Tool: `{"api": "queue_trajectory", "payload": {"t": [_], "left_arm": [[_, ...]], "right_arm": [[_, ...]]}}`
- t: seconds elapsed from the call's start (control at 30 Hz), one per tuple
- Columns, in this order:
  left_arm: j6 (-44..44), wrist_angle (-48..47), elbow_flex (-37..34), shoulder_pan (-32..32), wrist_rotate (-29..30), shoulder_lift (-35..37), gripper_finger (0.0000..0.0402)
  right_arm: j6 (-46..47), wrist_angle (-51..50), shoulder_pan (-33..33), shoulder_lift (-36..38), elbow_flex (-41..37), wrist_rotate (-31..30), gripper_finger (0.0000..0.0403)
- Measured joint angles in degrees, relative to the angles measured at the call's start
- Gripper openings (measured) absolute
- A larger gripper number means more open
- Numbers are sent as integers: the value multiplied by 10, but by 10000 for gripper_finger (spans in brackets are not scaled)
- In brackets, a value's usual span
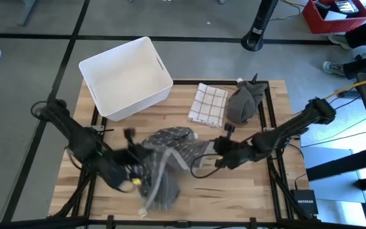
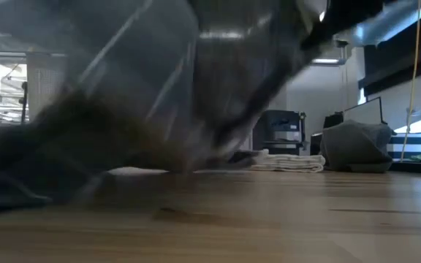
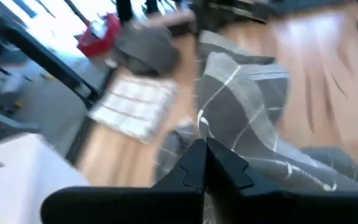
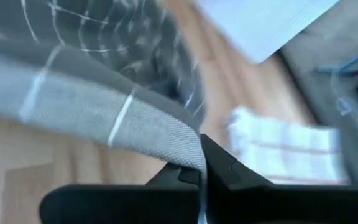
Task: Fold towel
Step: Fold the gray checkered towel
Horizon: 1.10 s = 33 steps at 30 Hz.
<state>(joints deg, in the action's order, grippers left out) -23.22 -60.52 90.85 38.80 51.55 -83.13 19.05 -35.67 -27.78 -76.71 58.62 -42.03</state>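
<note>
Grey towel [image 1: 165, 159] lies in front of bin [image 1: 126, 76]. L gripper [image 1: 134, 170] & R gripper [image 1: 220, 152] each clenched on towel edge.

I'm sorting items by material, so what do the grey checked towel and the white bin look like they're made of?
Grey checked towel: soft woven cloth, probably cotton, matte; it drapes and crumples, and the weave shows in the right wrist view. White rectangular bin: seemingly rigid plastic, smooth, with thin straight walls and a slot handle.

Grey white-checked towel [image 1: 167, 162], white bin [image 1: 125, 77]
</note>
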Motion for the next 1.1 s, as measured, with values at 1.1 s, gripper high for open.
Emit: {"api": "queue_trajectory", "payload": {"t": [1.1], "left_arm": [[-468,138,-309,31,-299,-69,129]], "right_arm": [[152,-129,12,37,-86,26,1]]}}
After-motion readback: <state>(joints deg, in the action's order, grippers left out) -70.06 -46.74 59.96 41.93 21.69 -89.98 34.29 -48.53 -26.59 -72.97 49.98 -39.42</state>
